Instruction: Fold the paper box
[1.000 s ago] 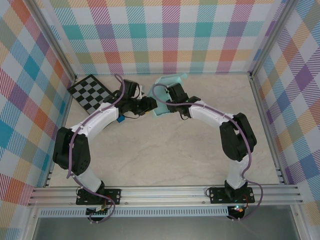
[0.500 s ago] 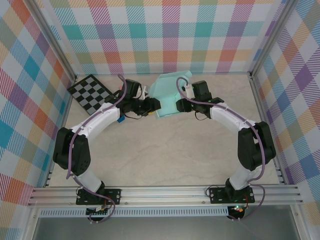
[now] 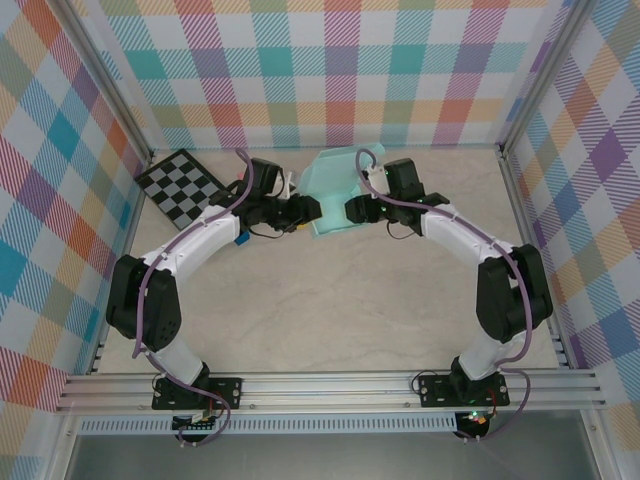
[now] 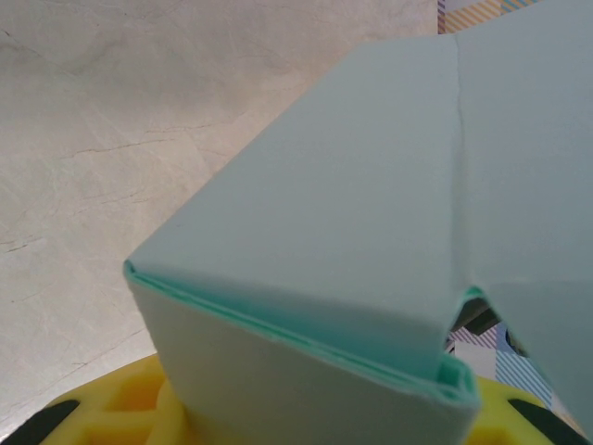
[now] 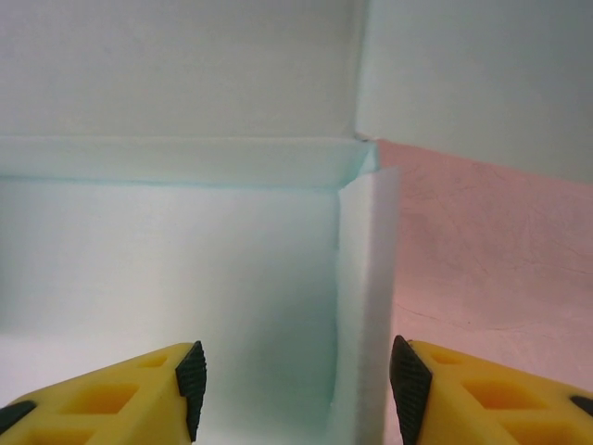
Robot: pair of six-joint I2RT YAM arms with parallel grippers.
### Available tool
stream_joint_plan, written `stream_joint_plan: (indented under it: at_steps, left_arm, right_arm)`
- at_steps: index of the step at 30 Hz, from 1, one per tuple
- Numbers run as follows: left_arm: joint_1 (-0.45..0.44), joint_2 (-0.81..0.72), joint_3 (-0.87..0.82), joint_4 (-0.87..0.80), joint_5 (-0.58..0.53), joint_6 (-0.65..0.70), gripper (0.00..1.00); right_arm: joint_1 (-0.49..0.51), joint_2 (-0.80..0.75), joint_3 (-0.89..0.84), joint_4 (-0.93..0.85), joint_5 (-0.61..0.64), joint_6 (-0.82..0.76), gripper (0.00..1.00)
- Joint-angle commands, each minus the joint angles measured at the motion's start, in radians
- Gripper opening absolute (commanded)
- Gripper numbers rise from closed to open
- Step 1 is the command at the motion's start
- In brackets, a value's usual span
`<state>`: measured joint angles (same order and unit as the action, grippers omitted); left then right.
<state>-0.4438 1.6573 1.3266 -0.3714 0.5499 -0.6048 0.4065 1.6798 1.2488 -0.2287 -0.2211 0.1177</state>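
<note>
Top external view: the paper box (image 3: 335,185), pale mint card with walls partly raised, is held up above the table (image 3: 330,320) by the left pincer in the upper middle of the frame, just below the checked back wall and well right of the checkerboard (image 3: 182,185). The left pincer (image 3: 310,208) meets the box's left edge and the right pincer (image 3: 348,209) reaches in over its lower right part, so the two face each other across the card. In the left wrist view, a folded double-layered corner of the box fills the centre and the right of the frame. It drops down between the yellow fingers (image 4: 102,417) along the bottom edge and hides their pads, and the left pincer is clenched on that corner. In the right wrist view, the jaws stand well apart and grasp nothing. The black pads (image 5: 192,375) sit at lower left and lower right with the box's inside floor between them. An upright flap rises just beside the right-hand pad; I cannot tell whether it touches.
</note>
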Motion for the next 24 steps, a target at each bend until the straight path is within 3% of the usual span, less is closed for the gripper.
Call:
stream_joint_plan:
  at_steps: [1, 24]
  left_arm:
    - [-0.007, -0.031, 0.031, -0.009, 0.034, 0.024, 0.3]
    - [-0.012, -0.05, 0.037, 0.01, 0.051, 0.012, 0.3]
  right_arm:
    - [-0.012, -0.034, 0.029, -0.015, 0.065, -0.002, 0.55]
    - [0.06, 0.122, 0.147, -0.083, 0.288, -0.118, 0.33]
